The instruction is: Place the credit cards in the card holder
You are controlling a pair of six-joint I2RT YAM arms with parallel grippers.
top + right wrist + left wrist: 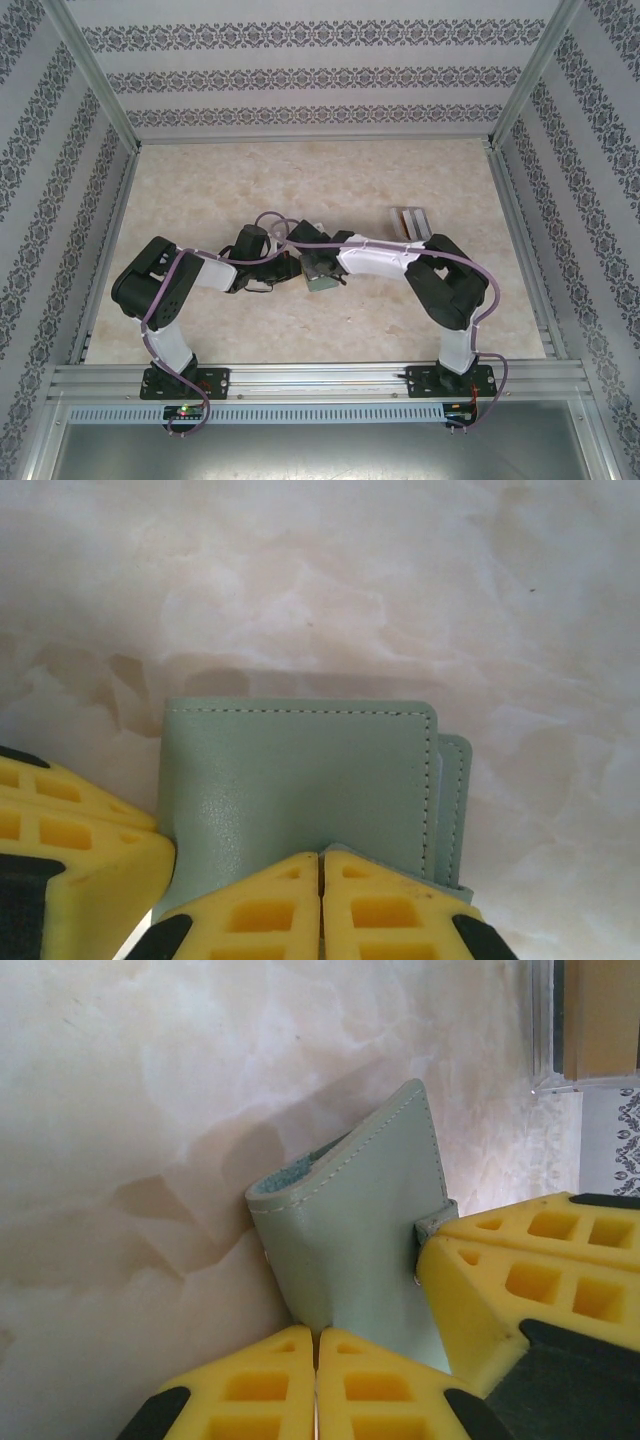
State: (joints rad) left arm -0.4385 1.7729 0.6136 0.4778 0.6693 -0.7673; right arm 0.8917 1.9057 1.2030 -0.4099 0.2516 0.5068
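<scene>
The card holder [360, 1230], a sage-green bifold wallet, is held just above the marble tabletop between both grippers, folded shut with its stitched edge up. My left gripper [317, 1335] is shut on its lower edge. My right gripper [320, 858] is shut on the wallet's closing tab, and its yellow fingers [520, 1280] also show in the left wrist view. From above, the wallet [320, 274] sits mid-table where the two arms meet. A tan credit card [600, 1015] stands in a clear rack; further credit cards there cannot be made out.
The clear slotted rack [408, 222] stands on the table behind and to the right of the grippers. Patterned walls and aluminium rails [300, 372] enclose the marble tabletop [200, 200]. The left gripper's yellow fingers [70, 830] show at the lower left of the right wrist view.
</scene>
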